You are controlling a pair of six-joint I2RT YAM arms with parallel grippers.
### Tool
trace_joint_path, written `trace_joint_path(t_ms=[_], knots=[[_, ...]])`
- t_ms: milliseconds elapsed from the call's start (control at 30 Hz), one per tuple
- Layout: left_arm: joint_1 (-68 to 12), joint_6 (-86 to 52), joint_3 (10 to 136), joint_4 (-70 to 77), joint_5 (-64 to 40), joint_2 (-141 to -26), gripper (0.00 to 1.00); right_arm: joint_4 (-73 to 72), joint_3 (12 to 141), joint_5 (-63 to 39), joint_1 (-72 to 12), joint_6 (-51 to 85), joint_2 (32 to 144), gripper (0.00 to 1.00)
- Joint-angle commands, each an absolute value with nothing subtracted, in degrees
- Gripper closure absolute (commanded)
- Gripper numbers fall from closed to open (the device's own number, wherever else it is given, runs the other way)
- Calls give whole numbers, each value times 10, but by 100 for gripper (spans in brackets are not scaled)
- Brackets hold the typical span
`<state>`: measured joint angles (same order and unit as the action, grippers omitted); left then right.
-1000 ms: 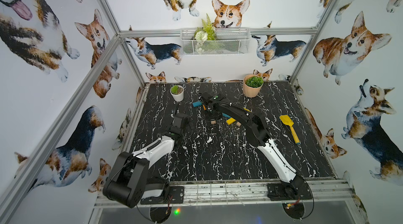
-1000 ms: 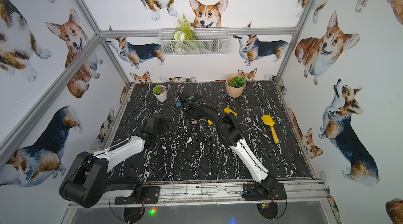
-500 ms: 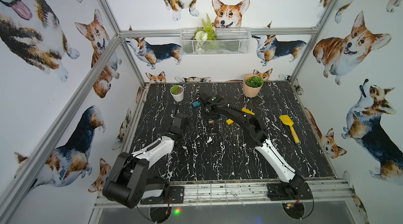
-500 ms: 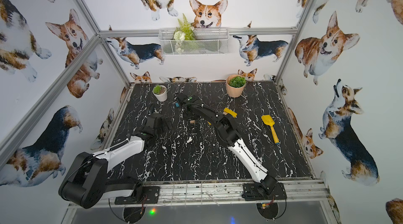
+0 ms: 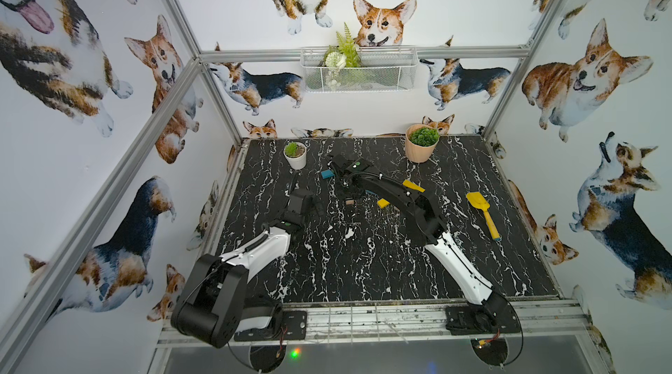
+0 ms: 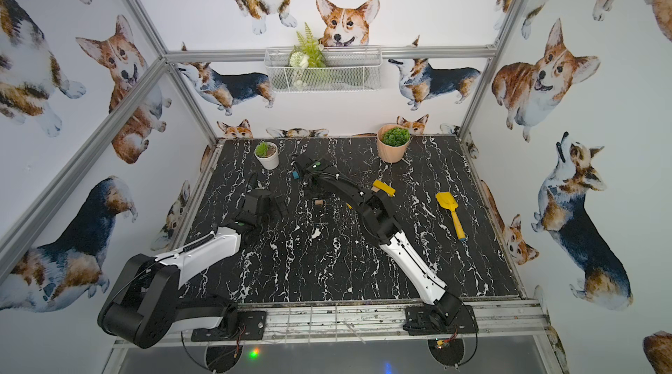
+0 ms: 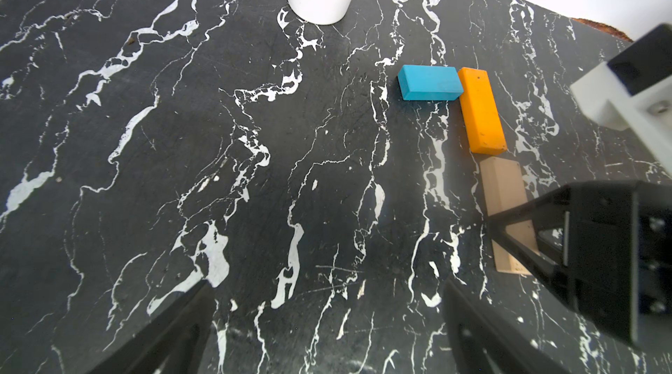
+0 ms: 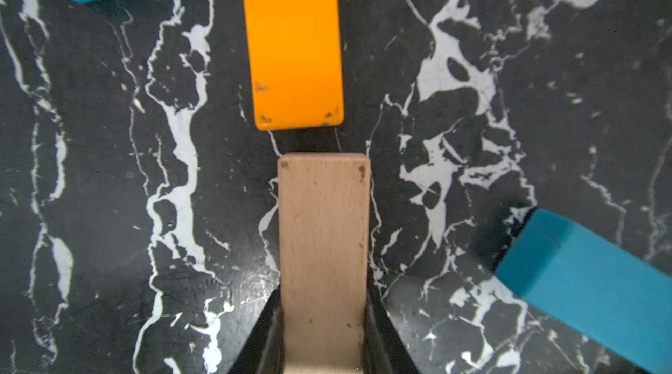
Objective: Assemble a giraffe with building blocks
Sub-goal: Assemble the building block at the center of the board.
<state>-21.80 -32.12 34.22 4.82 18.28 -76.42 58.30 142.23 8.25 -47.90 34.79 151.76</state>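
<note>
Fingers of the right gripper (image 8: 322, 317) are closed on the near end of the tan block (image 8: 322, 226), which juts forward between them. Whether it rests on the table (image 5: 363, 266) or hangs just above cannot be told. Compared with a second ago, the right arm reaches slightly further toward the far edge and sits lower, so the yellow block (image 5: 413, 185) beside its forearm shows more fully. The left arm has not moved. Judged from this, the tan block is being brought in as the second neck piece of the giraffe (image 7: 476, 117), so far only a head and one neck piece. Its free end lies just short of the orange block (image 8: 294, 37), apart by a narrow gap and offset a little to one side. The teal block (image 7: 429, 83) touches the orange block's far end, set crosswise as the head. A second teal block (image 8: 589, 281) lies near, off to one side, and another yellow block (image 5: 382, 203) shows by the arm in a top view. The left gripper (image 7: 327, 283) hovers wide open over bare table, holding nothing.
</note>
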Motion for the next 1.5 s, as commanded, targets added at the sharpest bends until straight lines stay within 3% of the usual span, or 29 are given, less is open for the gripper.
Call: trace_joint_path(t_ms=[0, 500, 667, 900, 1067, 1133, 1167, 1233, 1267, 1367, 1467], knots=[[-217, -321, 344, 56, 183, -764, 0, 577, 1425, 59, -481, 358, 1531, 86], [-218, -318, 344, 57, 181, -760, 0, 591, 1434, 75, -481, 366, 1537, 81], [-218, -317, 343, 58, 180, -758, 0, 591, 1434, 77, -481, 367, 1537, 62], [-218, -315, 338, 62, 179, -753, 0, 588, 1435, 71, -481, 365, 1530, 53], [-218, -319, 318, 71, 206, -728, 0, 579, 1434, 68, -481, 359, 1513, 38], [-218, -318, 311, 76, 213, -718, 0, 577, 1434, 72, -480, 355, 1499, 38], [-218, -314, 309, 82, 211, -715, 0, 577, 1434, 77, -479, 351, 1488, 30], [-218, -310, 299, 111, 211, -715, 0, 577, 1429, 85, -476, 340, 1466, 29], [-218, -306, 289, 134, 208, -716, 0, 578, 1423, 91, -474, 329, 1451, 22], [-217, -282, 280, 164, 159, -720, 0, 570, 1372, 106, -458, 283, 1390, 0], [-220, -261, 315, 144, 81, -748, 0, 508, 1248, 61, -417, 224, 1312, 0]])
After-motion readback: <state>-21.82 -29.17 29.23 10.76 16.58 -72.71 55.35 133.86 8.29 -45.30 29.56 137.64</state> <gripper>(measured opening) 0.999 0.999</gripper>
